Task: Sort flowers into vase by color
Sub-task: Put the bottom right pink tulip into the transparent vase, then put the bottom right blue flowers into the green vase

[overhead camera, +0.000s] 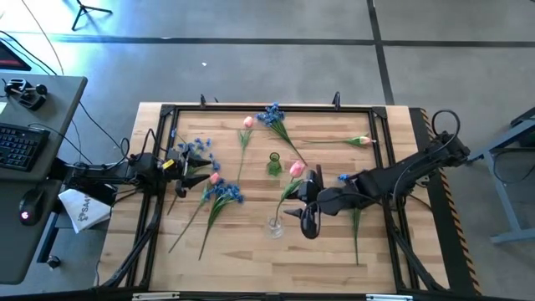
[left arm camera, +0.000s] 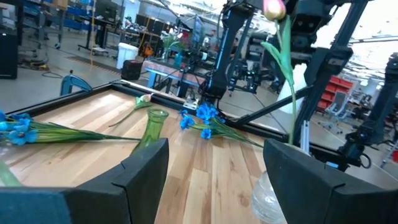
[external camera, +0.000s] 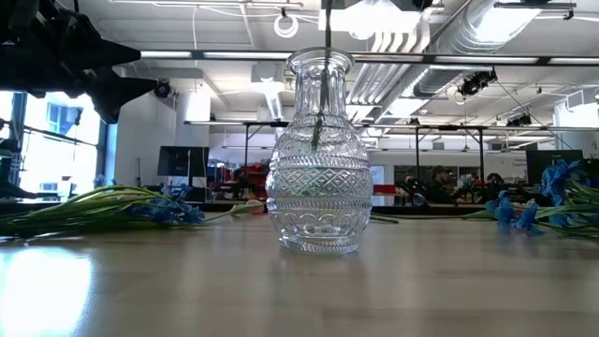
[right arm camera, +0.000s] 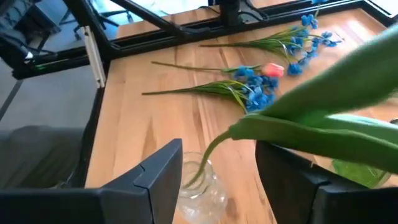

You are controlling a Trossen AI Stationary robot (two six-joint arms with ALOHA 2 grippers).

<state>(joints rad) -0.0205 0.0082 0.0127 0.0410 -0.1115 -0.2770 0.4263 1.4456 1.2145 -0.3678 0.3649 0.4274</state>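
One pink tulip standing stem-down in the clear vase, leaning between the parted fingers of the right gripper; left gripper waiting open, farther off.

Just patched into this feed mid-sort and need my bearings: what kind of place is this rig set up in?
Probably an open robotics lab or workshop, not a home. Exposed ceiling ducts run overhead, more workbenches and equipment stand behind the wooden table, and a desk with a keyboard sits beside the rig on bare concrete floor.
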